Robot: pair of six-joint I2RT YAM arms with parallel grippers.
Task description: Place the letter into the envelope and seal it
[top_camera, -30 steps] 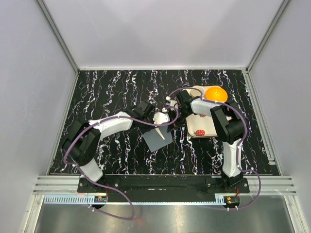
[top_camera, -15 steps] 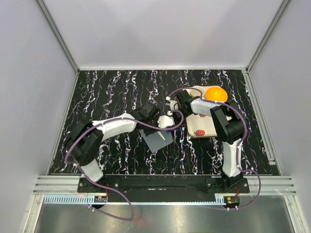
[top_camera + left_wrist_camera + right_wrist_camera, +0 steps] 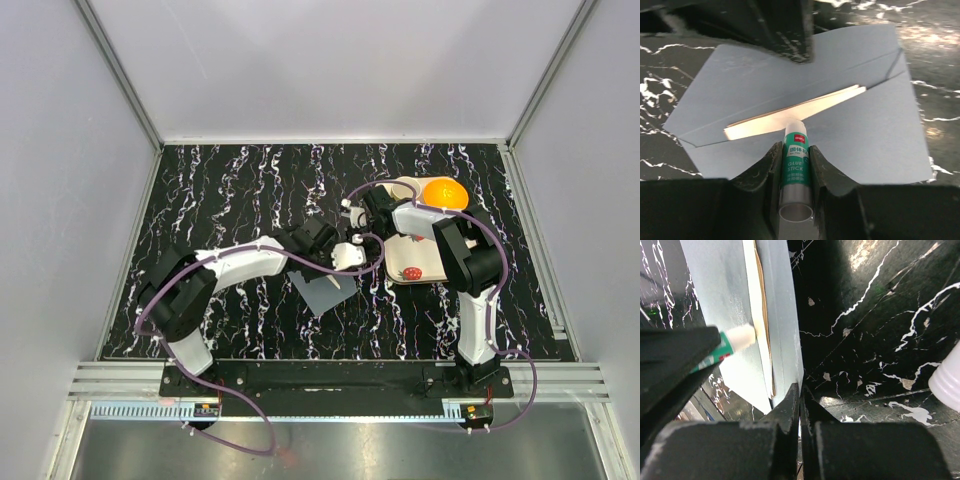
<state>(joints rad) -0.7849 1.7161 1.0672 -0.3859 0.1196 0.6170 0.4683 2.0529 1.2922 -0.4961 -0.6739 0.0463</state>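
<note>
The slate-grey envelope (image 3: pixel 860 135) lies flat on the black marbled table (image 3: pixel 240 190) with its flap open. A tan strip of the letter (image 3: pixel 805 106) shows in its mouth. My left gripper (image 3: pixel 795 146) is shut on a green and white glue stick (image 3: pixel 796 160), whose white tip touches the letter strip at the flap's fold. From above, this gripper (image 3: pixel 348 257) hangs over the envelope (image 3: pixel 322 295). My right gripper (image 3: pixel 800 387) is shut on the edge of the envelope (image 3: pixel 782 325), beside the letter (image 3: pixel 751 300).
A cream tray with printed strawberries (image 3: pixel 410 262) lies right of the envelope, under the right arm. An orange round thing (image 3: pixel 443 193) sits at its far end. A white cap-like thing (image 3: pixel 949 377) stands on the table near the right gripper.
My left gripper has moved to the right along the envelope with the glue stick in it. The right arm has stayed where it was.
</note>
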